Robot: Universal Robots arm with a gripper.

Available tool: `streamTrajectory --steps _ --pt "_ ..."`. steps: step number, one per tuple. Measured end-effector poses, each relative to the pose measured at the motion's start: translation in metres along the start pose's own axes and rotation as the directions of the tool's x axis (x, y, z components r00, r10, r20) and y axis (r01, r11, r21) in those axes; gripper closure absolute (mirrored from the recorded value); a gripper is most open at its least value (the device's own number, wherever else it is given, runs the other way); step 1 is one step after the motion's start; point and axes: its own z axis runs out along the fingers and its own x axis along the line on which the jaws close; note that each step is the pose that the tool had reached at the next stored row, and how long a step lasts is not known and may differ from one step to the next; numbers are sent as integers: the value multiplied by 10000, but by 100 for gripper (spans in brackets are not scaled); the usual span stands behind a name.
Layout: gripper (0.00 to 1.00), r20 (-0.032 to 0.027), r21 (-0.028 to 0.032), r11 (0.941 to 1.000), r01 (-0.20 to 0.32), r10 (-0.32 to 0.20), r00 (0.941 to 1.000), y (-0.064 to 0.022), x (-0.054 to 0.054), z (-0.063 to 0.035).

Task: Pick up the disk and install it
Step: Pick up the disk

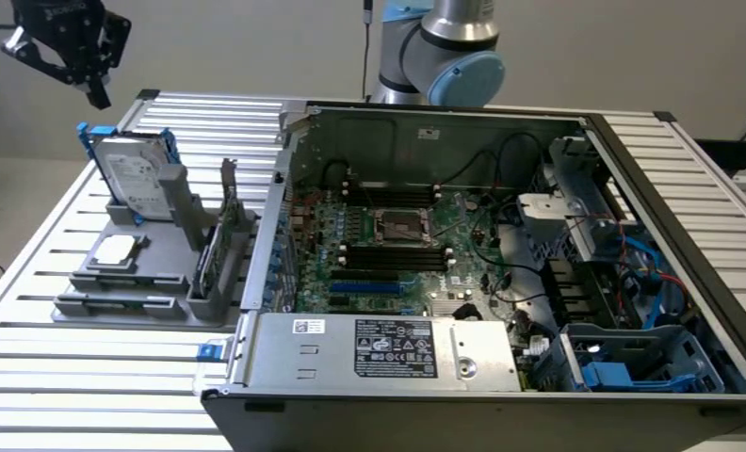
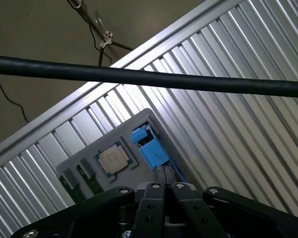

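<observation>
The gripper (image 1: 90,80) hangs in the upper left of the exterior frame, jaws pressed together and holding nothing. Below it the disk (image 1: 140,174) stands on edge in a grey fixture (image 1: 109,306) on the slatted table (image 1: 34,358), its blue carrier frame (image 2: 151,148) uppermost. A CPU chip (image 1: 118,250) lies flat just in front. This looks like the approach. To go well, the jaws should part wider than the drive's thickness, square up with its top edge and stay clear of the neighbouring upright card (image 1: 229,235). The open computer case (image 1: 674,188) occupies the centre and right.
</observation>
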Motion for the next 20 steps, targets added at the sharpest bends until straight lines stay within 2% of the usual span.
streamTrajectory --steps 5,10,15,20 --pt "89 -50 -19 9979 643 -643 9979 -1 0 6" --pt "89 -97 -41 9918 1277 -1277 9918 -1 0 11" --pt "89 -139 -58 9813 1922 -1923 9812 -1 0 18" --pt "89 -175 -71 9658 2591 -2591 9657 -1 -1 26"
